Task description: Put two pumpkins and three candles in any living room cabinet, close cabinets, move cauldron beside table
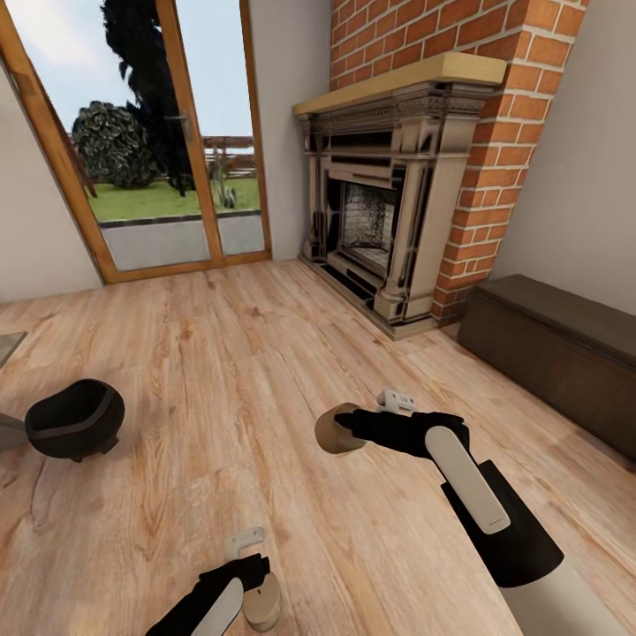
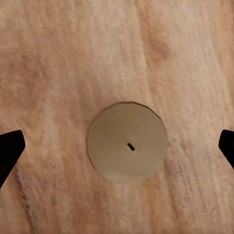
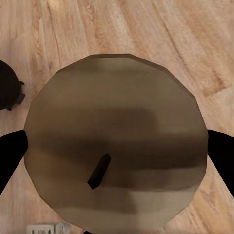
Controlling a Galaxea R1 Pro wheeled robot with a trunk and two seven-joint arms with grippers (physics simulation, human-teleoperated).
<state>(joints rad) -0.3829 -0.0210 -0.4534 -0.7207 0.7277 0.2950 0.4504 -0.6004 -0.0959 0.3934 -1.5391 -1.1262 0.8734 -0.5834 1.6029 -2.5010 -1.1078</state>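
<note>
Currently the right gripper (image 1: 346, 430) is clamped on a candle (image 1: 333, 432) above the wood floor (image 1: 221, 353). Spread wide, the left gripper (image 1: 256, 579) hovers over a second candle (image 2: 127, 142) standing on the floor.

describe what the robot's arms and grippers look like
Both arms are glossy black with long white panels along the forearm. The right gripper and left gripper are black, with dark fingers tapering to blunt tips. A small pale grey block sits atop each wrist. No cables are visible.
</note>
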